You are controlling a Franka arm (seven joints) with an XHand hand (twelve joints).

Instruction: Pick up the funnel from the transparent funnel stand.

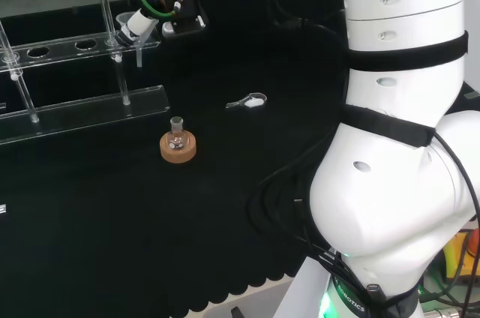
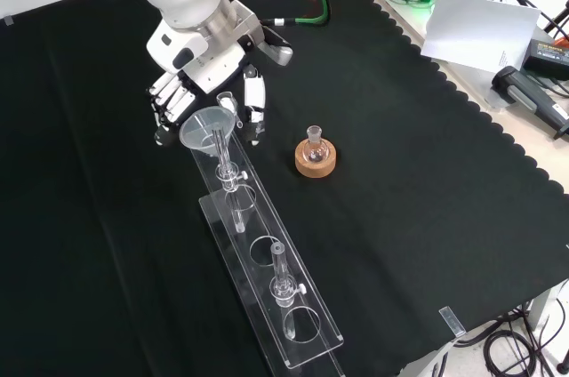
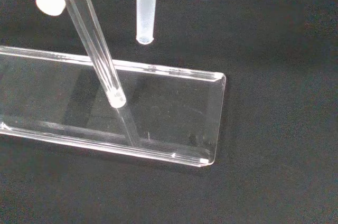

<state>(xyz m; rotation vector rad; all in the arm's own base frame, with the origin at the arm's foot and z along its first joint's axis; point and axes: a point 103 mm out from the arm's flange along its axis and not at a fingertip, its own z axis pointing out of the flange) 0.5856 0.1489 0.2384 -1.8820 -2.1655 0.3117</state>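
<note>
Funnel point(image 2: 206, 128) rim partly masking hand point(image 2: 173, 97)

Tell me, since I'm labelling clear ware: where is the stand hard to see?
Head view: the stand is faint on black cloth. Front view: light catches its edges and the funnel by the hand. Wrist view: the base is clear, with slight glare.

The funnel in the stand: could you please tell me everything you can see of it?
The funnel looks like clear, slightly milky plastic: a wide cone above a narrow stem. It sits upright in the end hole of the transparent funnel stand, stem hanging through the top plate, its tip clear of the base. The hand flanks the cone; contact is unclear.
</note>
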